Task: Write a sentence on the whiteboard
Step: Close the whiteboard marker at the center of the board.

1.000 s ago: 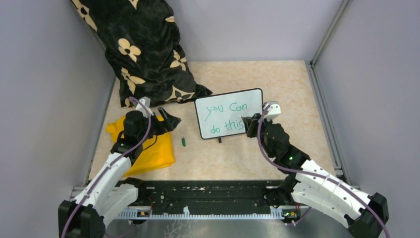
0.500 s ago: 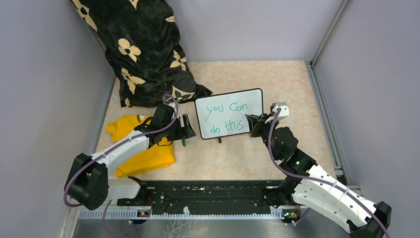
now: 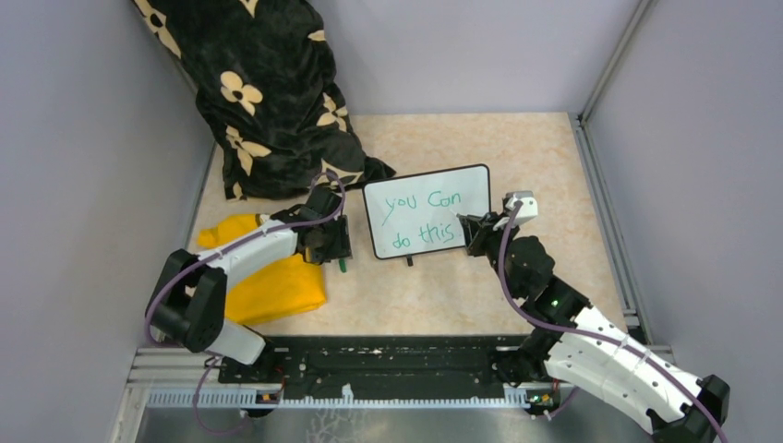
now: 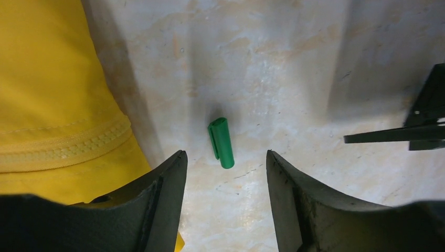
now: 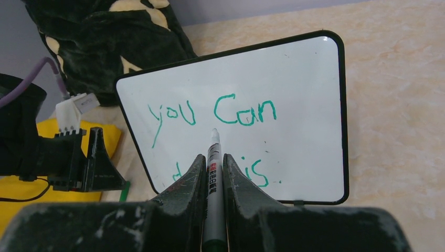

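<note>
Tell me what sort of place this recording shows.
Probably a lab robot test cell: plain grey partition walls enclose a beige marble-patterned tabletop, and two white robot arms are bolted at its near edge.

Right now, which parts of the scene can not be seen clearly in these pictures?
- Right wrist view: the second line of the sentence is partly hidden behind the marker and the right tool.
- Top view: the marker in the right tool is too small to make out.
- Left wrist view: the yellow cloth is cut off by the left edge.
</note>
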Motion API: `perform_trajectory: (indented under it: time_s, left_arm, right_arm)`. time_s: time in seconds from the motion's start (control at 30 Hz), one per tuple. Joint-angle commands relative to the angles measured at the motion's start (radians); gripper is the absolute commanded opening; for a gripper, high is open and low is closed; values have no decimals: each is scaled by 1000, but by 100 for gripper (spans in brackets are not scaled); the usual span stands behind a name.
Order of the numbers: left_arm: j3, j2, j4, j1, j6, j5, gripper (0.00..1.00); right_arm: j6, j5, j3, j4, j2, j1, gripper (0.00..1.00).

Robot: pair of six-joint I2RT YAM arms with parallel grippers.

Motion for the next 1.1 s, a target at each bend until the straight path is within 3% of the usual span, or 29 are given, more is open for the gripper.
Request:
perform_trajectory:
  time_s: [0.0, 0.47, 0.83, 1.07]
  left_arm:
    - [34, 37, -61, -25, -26, -52, 62]
    - [127, 179, -145, -102, -96, -198, 60]
    - [121, 219, -156, -111, -126, -231, 46]
    - [106, 238, -141, -111, -156, -236, 43]
  right_arm:
    - [-2, 6, 4, 27, -7, 8, 0]
    - [8, 11, -5, 14, -37, 8, 0]
    - [13, 17, -5, 13, -39, 8, 0]
    - [13, 22, -3, 7, -38, 8, 0]
